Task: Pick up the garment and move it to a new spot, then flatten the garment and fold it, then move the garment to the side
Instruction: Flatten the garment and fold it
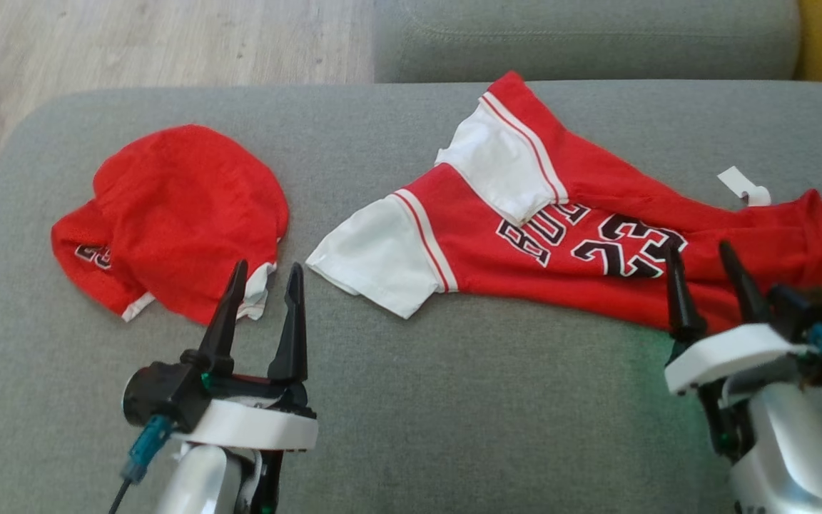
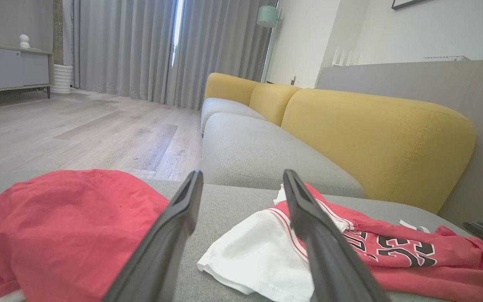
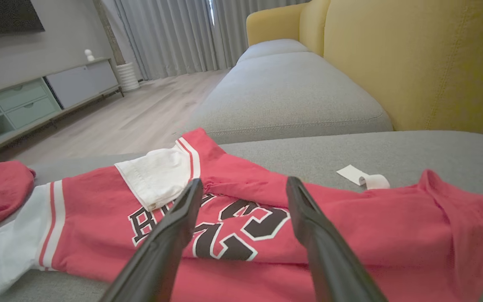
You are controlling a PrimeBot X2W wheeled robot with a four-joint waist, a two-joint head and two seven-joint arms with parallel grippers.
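Note:
A red jersey [image 1: 525,264] with white sleeves and black "23" lettering lies spread lengthwise on the right half of the grey cushion [image 1: 411,400], one sleeve folded over its chest. It also appears in the right wrist view [image 3: 350,226] and the left wrist view [image 2: 392,251]. A second red garment [image 1: 175,214] sits bunched in a mound at the left [image 2: 57,226]. My left gripper [image 1: 267,266] is open, its fingertips just off the mound's near edge [image 2: 242,174]. My right gripper [image 1: 698,248] is open over the jersey's lower part, beside the "23" [image 3: 245,181], with nothing between the fingers.
A white paper tag [image 1: 743,187] lies just beyond the jersey. Another grey seat cushion [image 1: 582,36] adjoins at the back, with a yellow backrest [image 2: 375,138] to the right. Wooden floor [image 1: 133,43] lies past the cushion's rounded left corner.

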